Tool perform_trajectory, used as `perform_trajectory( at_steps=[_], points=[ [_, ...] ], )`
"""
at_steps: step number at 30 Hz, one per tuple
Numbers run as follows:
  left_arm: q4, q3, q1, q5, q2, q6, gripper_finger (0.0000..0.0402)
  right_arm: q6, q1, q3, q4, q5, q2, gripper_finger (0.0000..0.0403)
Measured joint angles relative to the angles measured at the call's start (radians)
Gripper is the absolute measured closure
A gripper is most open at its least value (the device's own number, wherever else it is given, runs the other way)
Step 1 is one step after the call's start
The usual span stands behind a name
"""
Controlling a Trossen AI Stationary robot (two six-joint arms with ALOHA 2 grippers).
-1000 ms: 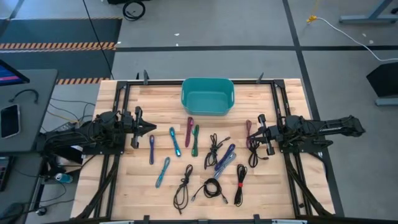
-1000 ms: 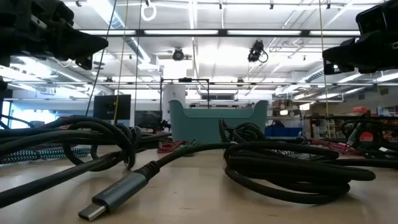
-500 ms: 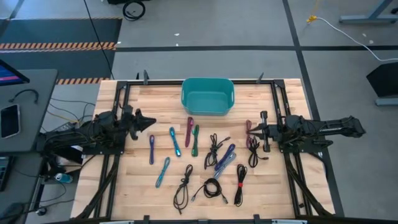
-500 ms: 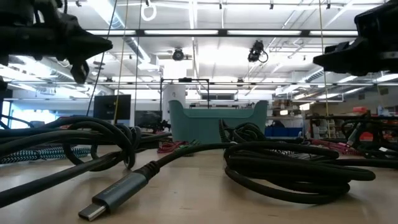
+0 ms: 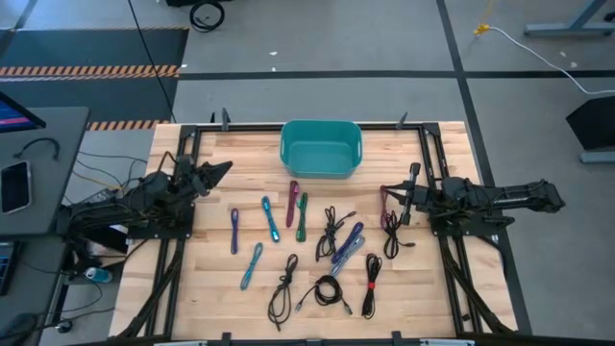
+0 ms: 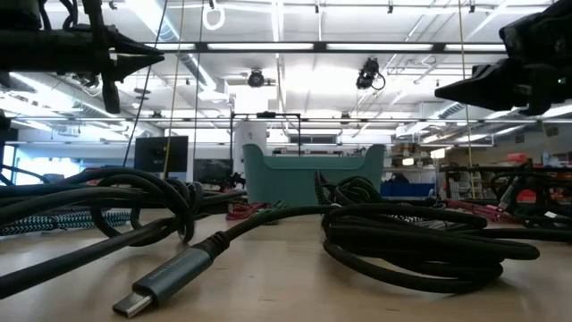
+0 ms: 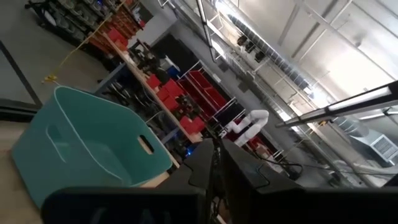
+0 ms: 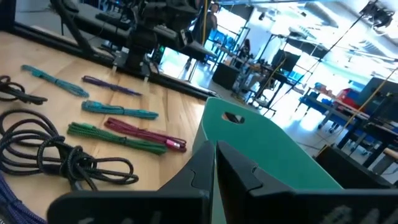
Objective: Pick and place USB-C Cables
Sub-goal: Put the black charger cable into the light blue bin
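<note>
Several USB-C cables lie on the wooden table: purple point(image 5: 233, 231), blue point(image 5: 270, 217), magenta point(image 5: 292, 203), green point(image 5: 302, 214), light blue point(image 5: 252, 264) and black bundles point(image 5: 327, 291). More cables point(image 5: 388, 219) lie by the right arm. The teal bin point(image 5: 321, 148) stands at the far middle. My left gripper point(image 5: 225, 167) hovers shut at the table's left, pointing toward the bin and slightly up. My right gripper point(image 5: 402, 198) hovers shut at the table's right, pointing level toward the left. Both wrist views show the fingers together, the left gripper point(image 7: 215, 167) and the right gripper point(image 8: 214, 163), with nothing held.
Black frame rails point(image 5: 188, 154) run along the table's left, right and far sides. A grey side desk with a phone point(image 5: 14, 185) stands left of the table. In the low view a black cable plug point(image 6: 156, 284) lies close to the camera.
My left gripper has swung from pointing straight across the table toward the far edge and the bin, tipping up a little and rolling about its own axis. My right gripper has rolled and turned slightly in place. No cable has moved.
</note>
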Motion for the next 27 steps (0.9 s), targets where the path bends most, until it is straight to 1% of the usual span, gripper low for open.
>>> perform_trajectory(
  at_steps=[6,9,13,17,20,23,27],
  points=[
    [0.0,0.0,0.0,0.0,0.0,0.003,0.0365,0.0,0.0,0.0,0.019,-0.015,0.0,0.0379],
    [0.0,0.0,0.0,0.0,0.0,0.003,0.0365,0.038,0.001,0.0,0.06,-0.065,0.0,0.0379],
    [0.0,0.0,0.0,-0.001,0.0,0.003,0.0365,0.269,0.006,0.0,0.164,-0.183,0.0,0.0379],
    [0.0,0.0,0.0,0.0,0.0,-0.009,0.0365,0.59,0.008,0.0,0.334,-0.246,0.0,0.0379],
    [0.0,0.0,0.0,0.0,0.0,-0.009,0.0365,0.799,0.008,0.0,0.478,-0.241,0.0,0.0379],
    [0.0,0.0,0.0,0.0,0.0,-0.009,0.0365,0.949,0.008,0.0,0.619,-0.212,0.0,0.0379],
    [0.0,0.0,0.0,0.0,0.0,-0.009,0.0365,0.993,0.008,0.0,0.731,-0.12,0.0,0.0379]
  ],
)
